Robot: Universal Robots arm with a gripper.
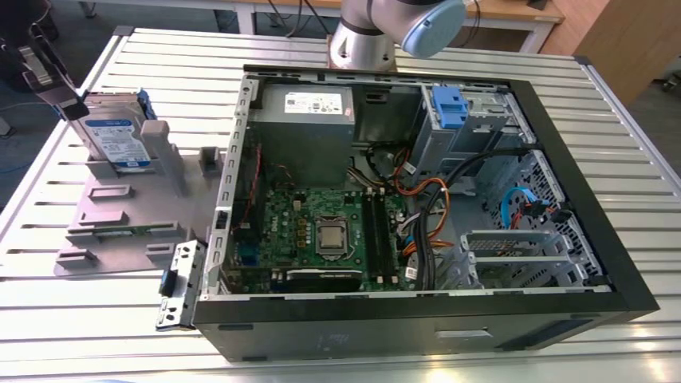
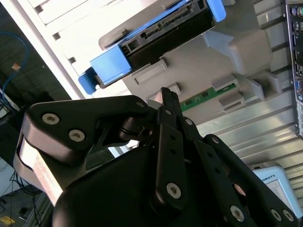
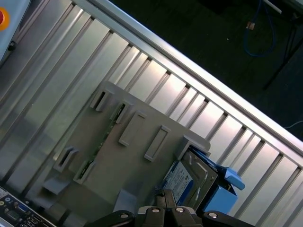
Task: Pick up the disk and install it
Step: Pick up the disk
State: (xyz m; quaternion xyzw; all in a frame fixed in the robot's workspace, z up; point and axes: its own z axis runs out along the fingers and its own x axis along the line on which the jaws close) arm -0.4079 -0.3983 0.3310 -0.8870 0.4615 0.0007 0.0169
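Subject: the disk (image 1: 115, 137), silver with a white-and-blue label, clipped in a blue carrier frame (image 3: 222, 190). It stands on edge in a slot of a grey holder (image 1: 117, 231) on the slatted desk (image 1: 85, 335). The holder lies to the exterior view's left of the open computer case (image 1: 426, 319). The disk is not yet picked up.

Gripper (image 1: 66, 102): it hangs just beside the disk's upper corner, on the exterior view's left, and is apart from it. In both wrist views its fingers (image 3: 163, 195) appear drawn together, with nothing between them.

Risks, as judged:
- With the fingers together, a descent would strike the disk's top edge instead of straddling it, and could tip it in its slot.
- A grip on the carrier frame alone may flex the plastic and let the disk slip or tilt.
- Inside the case, loose cables (image 1: 436, 191) run close to the drive cage (image 1: 484, 120). They could snag the disk on entry.
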